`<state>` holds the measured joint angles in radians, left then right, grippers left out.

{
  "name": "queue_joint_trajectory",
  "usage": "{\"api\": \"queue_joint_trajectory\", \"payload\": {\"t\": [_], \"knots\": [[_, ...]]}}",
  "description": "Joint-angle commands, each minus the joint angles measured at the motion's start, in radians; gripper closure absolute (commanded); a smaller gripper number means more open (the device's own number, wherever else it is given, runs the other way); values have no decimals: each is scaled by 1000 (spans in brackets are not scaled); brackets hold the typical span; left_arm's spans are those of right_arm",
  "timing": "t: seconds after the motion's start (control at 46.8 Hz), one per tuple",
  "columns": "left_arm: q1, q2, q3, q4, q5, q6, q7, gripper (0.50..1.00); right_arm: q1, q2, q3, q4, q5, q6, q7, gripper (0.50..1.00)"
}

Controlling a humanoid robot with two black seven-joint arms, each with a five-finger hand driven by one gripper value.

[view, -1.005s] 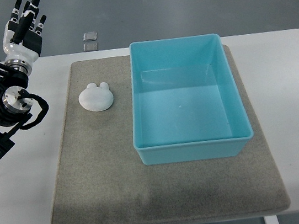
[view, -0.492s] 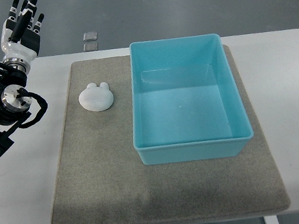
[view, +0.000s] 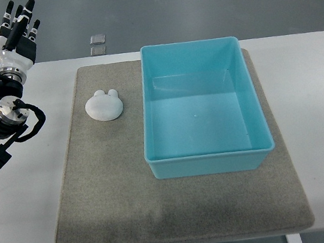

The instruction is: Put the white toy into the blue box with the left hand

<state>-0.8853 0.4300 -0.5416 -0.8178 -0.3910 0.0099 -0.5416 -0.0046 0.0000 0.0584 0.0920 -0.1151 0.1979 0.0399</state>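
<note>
We saw bare mat (view: 104, 184) all round white toy (view: 104, 105), open from above; blue box (view: 199, 107) wall stood just right of it. Left hand (view: 14, 36) hung well apart, far-left.

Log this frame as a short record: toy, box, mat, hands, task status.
toy: white rounded plush toy with two ears, on the mat, left of the box, untouched
box: open blue plastic box, empty
mat: grey felt mat on white table
left robot hand: open, far-left corner, holding nothing
right robot hand: not in view
status: toy not yet grasped
</note>
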Motion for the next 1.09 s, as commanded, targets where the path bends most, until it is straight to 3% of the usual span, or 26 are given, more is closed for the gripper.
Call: {"api": "queue_joint_trajectory", "payload": {"t": [0.0, 0.257, 0.556, 0.855, 1.069], "knots": [[-1, 1, 3, 5, 0, -31, 0, 506, 0, 0, 0, 0, 0, 0, 0, 564], [-6, 0, 28, 22, 11, -88, -1, 506, 0, 0, 0, 0, 0, 0, 0, 564], [-21, -4, 42, 80, 89, -248, -1, 506, 0, 0, 0, 0, 0, 0, 0, 564], [-21, 1, 49, 75, 96, -278, -1, 506, 0, 0, 0, 0, 0, 0, 0, 564], [-23, 6, 40, 80, 253, -334, 0, 506, 0, 0, 0, 0, 0, 0, 0, 564]]}}
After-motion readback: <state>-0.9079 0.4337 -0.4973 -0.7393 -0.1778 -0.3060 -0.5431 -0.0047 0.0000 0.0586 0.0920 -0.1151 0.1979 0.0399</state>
